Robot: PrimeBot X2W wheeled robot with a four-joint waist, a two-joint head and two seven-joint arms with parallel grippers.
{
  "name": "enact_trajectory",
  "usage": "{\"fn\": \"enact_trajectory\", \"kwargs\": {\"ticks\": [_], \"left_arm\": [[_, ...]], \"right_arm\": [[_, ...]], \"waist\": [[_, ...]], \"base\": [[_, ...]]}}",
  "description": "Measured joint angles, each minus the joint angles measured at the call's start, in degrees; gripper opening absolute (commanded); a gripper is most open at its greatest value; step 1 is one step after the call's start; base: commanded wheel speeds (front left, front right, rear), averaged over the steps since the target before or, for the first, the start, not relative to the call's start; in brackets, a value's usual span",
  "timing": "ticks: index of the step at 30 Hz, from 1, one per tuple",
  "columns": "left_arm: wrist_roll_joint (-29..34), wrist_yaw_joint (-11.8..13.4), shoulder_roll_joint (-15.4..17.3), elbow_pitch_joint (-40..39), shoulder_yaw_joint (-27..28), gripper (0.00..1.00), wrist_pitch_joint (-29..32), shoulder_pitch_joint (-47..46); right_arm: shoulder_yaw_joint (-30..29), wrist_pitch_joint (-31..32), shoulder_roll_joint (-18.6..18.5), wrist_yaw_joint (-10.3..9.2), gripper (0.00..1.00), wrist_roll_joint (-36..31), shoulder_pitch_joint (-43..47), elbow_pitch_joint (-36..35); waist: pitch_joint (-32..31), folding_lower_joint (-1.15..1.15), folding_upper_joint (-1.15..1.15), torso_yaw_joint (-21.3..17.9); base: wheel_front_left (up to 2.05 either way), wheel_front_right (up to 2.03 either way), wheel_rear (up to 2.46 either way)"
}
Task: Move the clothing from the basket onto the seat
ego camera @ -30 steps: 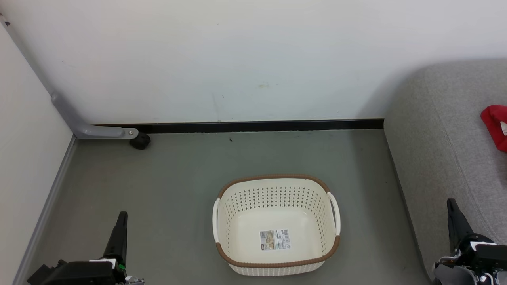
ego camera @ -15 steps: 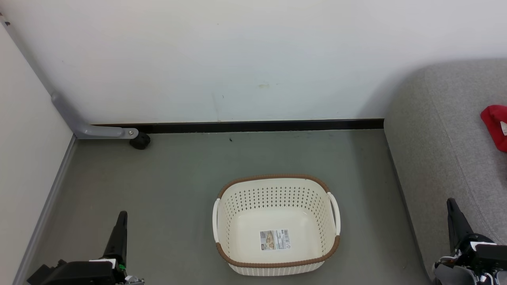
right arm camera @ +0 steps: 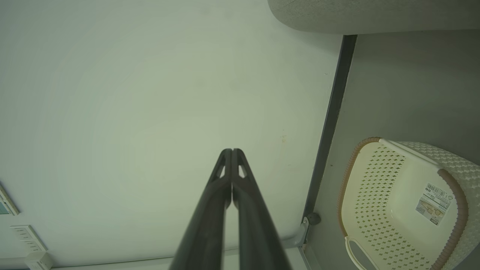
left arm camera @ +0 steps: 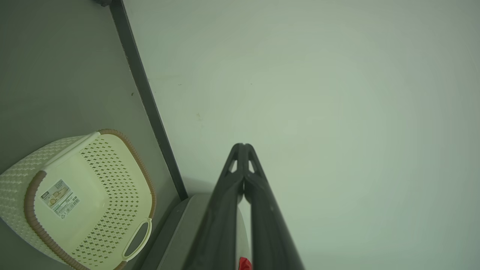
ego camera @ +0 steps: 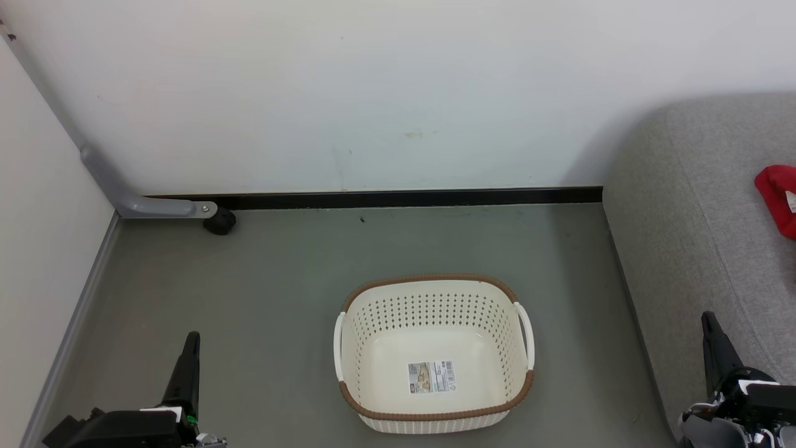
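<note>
Resting left gripper (left arm camera: 243,146): low at the left of the head view, above the grey floor (ego camera: 273,292). Its wrist view shows the two dark fingers pressed together at the tips, with nothing between them.
Basket (ego camera: 429,308): upright on the floor in the middle, with nothing inside. The label (ego camera: 431,377) on its bottom lies fully bare, so I judge the emptying done.
Seat (ego camera: 678,249): just beside the basket on the right, its rounded edge facing it.
Right gripper (ego camera: 708,320): low at the right, in front of the seat's edge in the head view; whether it touches the fabric cannot be told. Its wrist view shows the fingers closed tip to tip and empty.
Clothing (ego camera: 776,196): a red bundle with a sliver of white, lying on the seat at the far right edge of the head view. The frame cuts it off, so how much sits there cannot be told.
Step in hand: by my judgement, a closing check rather than another grasp.
Doing it well: hold both arms low and clear of basket and cushion. Turn the head right to take in the whole bundle and confirm that nothing hangs over the seat's edge. If something does, pinch it at a fold from above and lay it further in, since soft cloth may slide off a rounded edge.
</note>
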Motion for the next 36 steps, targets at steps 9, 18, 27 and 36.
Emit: {"fn": "enact_trajectory", "kwargs": {"ticks": [9, 18, 27, 36], "left_arm": [[0.0, 0.0, 0.0, 0.0, 0.0, 0.00, 0.0, 0.0], [0.0, 0.0, 0.0, 0.0, 0.0, 0.00, 0.0, 0.0], [-0.1, 0.0, 0.0, 0.0, 0.0, 0.00, 0.0, 0.0], [-0.1, 0.0, 0.0, 0.0, 0.0, 0.00, 0.0, 0.0]], "right_arm": [[0.0, 0.0, 0.0, 0.00, 0.00, 0.0, 0.0, 0.0], [0.0, 0.0, 0.0, 0.00, 0.00, 0.0, 0.0, 0.0], [0.0, 0.0, 0.0, 0.00, 0.00, 0.0, 0.0, 0.0], [0.0, 0.0, 0.0, 0.00, 0.00, 0.0, 0.0, 0.0]], "waist": [[0.0, 0.00, 0.00, 0.0], [0.0, 0.00, 0.00, 0.0], [0.0, 0.00, 0.00, 0.0], [0.0, 0.00, 0.00, 0.0]], "base": [[0.00, 0.00, 0.00], [0.00, 0.00, 0.00], [0.00, 0.00, 0.00], [0.00, 0.00, 0.00]]}}
